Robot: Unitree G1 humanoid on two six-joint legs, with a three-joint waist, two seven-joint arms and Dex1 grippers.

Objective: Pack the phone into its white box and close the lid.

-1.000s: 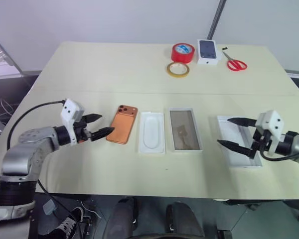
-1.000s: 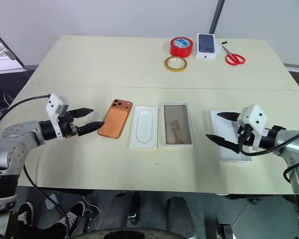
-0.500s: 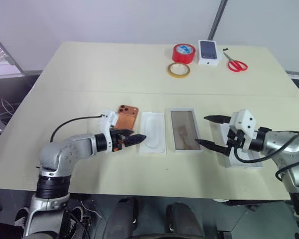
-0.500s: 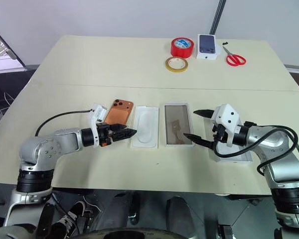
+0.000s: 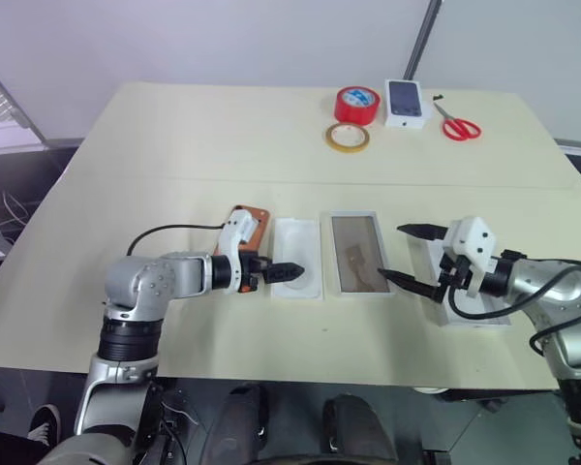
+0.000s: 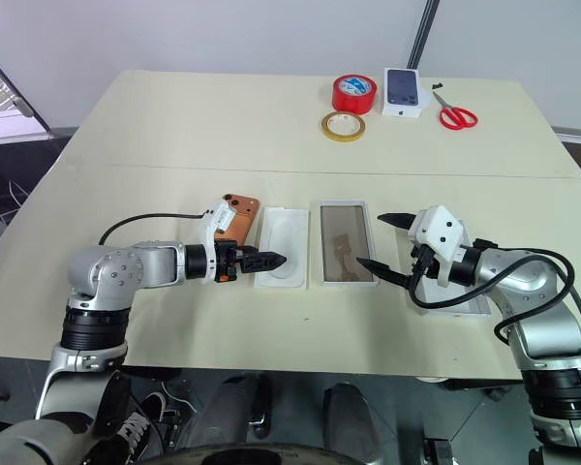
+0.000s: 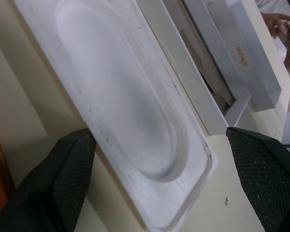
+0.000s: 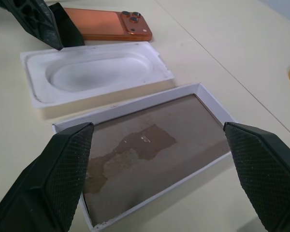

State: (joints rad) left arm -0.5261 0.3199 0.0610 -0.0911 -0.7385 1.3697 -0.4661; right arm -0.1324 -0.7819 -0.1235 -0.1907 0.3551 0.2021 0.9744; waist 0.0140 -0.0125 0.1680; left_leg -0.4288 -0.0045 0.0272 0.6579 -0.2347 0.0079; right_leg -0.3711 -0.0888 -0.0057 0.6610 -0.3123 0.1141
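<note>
Left gripper [image 6: 269, 260] open, holding nothing, over the white insert [image 6: 280, 246] beside the phone [image 6: 234, 214]. Could grab the insert by mistake.

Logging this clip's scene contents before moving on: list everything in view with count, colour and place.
phone: 1, orange-copper, left end of the near row, back up
insert: 1, white, right of the phone
white box: 1, brownish floor, right of the insert
lid: 1, white, right end of the row
tape rolls: 2, red and yellow, far edge
carton: 1, white, right of the red tape
scissors: 1, red-handled, far right
table: 1, cream
left gripper: over the insert's near left edge
right gripper: open, beside the white box
</note>
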